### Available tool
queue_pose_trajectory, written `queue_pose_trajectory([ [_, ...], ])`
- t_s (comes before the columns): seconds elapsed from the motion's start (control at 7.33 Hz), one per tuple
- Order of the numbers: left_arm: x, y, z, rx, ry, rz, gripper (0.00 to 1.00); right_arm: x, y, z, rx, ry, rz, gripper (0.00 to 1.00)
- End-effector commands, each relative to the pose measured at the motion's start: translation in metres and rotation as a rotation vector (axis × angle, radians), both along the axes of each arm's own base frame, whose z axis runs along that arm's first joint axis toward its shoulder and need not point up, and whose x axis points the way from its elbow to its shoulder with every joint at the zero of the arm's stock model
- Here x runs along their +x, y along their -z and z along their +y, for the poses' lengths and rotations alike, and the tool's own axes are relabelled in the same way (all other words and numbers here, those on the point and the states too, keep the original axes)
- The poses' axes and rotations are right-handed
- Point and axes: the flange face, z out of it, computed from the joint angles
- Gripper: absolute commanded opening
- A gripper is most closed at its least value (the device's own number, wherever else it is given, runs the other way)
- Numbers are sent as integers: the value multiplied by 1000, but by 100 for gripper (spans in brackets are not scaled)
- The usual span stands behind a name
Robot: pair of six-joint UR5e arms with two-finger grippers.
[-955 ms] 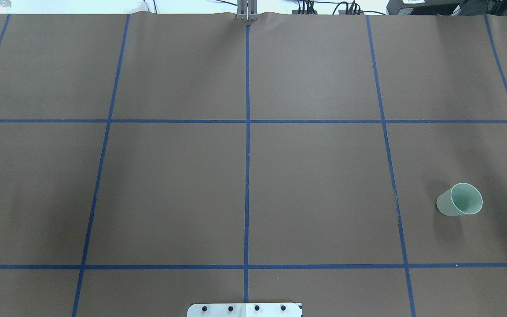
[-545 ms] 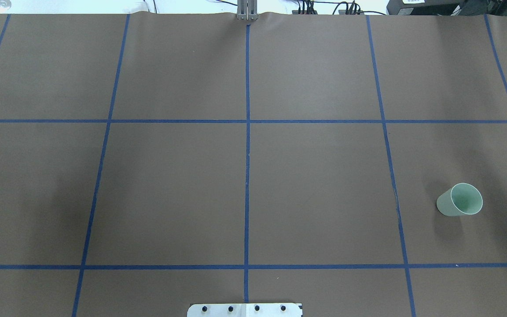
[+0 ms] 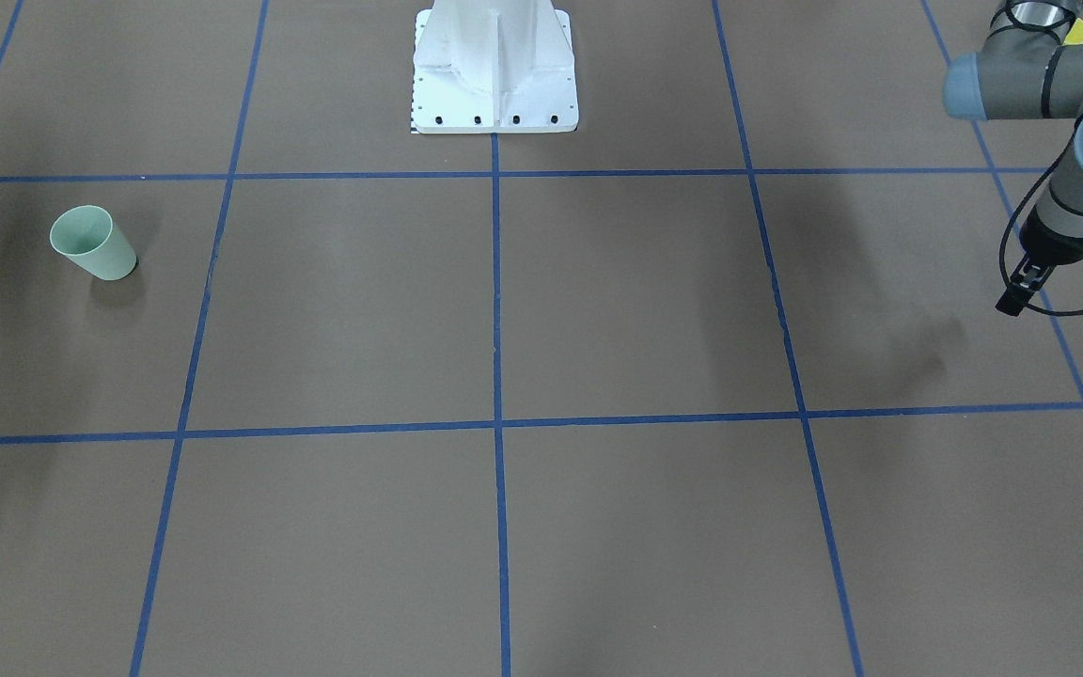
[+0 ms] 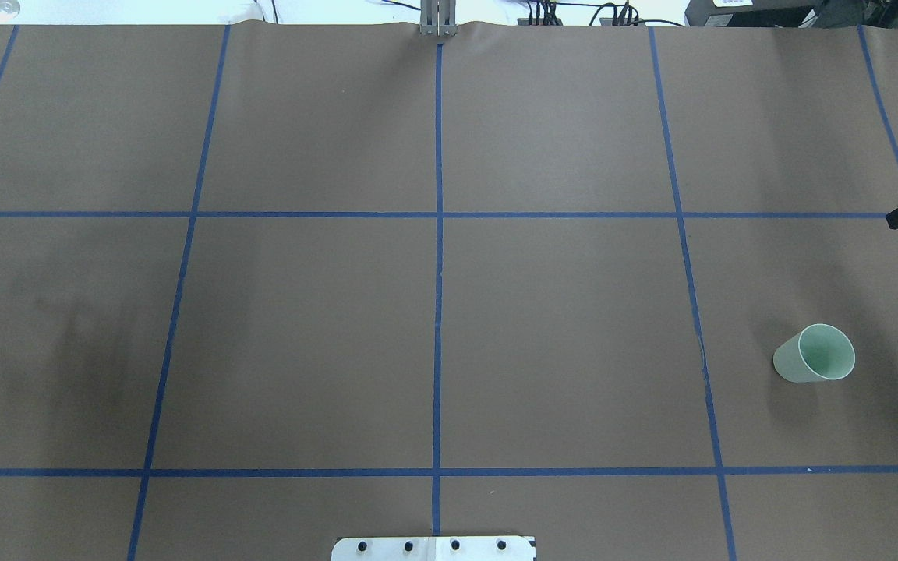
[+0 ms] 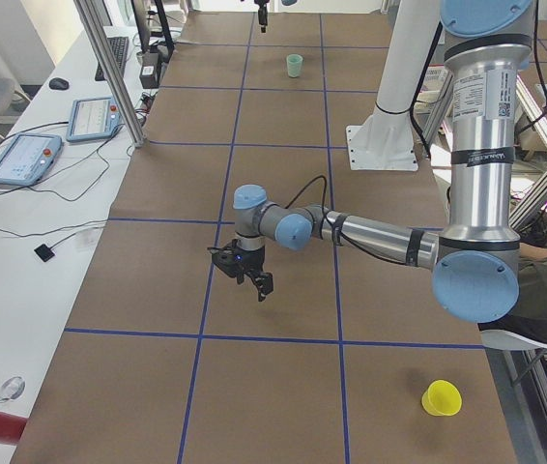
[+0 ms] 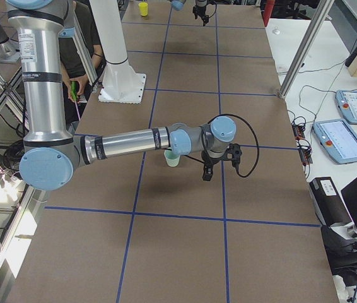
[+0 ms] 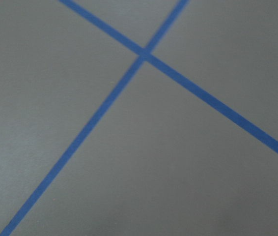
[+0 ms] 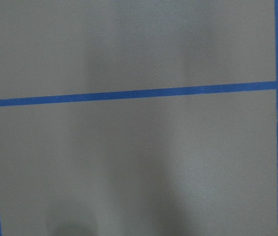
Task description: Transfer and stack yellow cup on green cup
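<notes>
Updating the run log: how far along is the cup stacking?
Done: nothing. In hand: nothing; left gripper and right gripper both hover over bare table. To do: yellow cup sits at the robot's left table end, green cup empty at the right end; grasp, carry, stack all remain.

No legible text or labels.

The brown paper-covered table (image 4: 558, 327) offers broad bare room across its middle squares, broken only by the white metal robot base (image 3: 494, 70) at the robot's edge. 2 obstacles stand well apart: the pale mint-green plastic cup (image 4: 814, 354), upright with bare paper all round, and the bright yellow plastic cup (image 5: 442, 397) at the opposite end.
</notes>
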Motion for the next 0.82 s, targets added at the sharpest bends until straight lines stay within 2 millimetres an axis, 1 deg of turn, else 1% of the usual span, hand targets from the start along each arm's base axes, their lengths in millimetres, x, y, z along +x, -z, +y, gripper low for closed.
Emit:
queue_pose_trajectory([
  [0.0, 8, 2, 70, -181, 199, -325, 100, -26, 3, 2, 46, 48, -8, 100],
  [0.14, 18, -5, 92, -258, 272, -446, 99, -35, 5, 2, 54, 63, -2, 100],
  [0.27, 22, -15, 112, -332, 361, -578, 99, -46, 6, 4, 56, 84, -3, 100],
  [0.41, 16, -33, 127, -388, 448, -692, 99, -56, 7, 6, 59, 104, -3, 100],
  [0.55, 7, -52, 155, -421, 512, -816, 98, -62, 7, 7, 59, 114, -2, 100],
  [0.68, -3, -74, 179, -474, 566, -897, 99, -66, 7, 8, 59, 120, 1, 100],
])
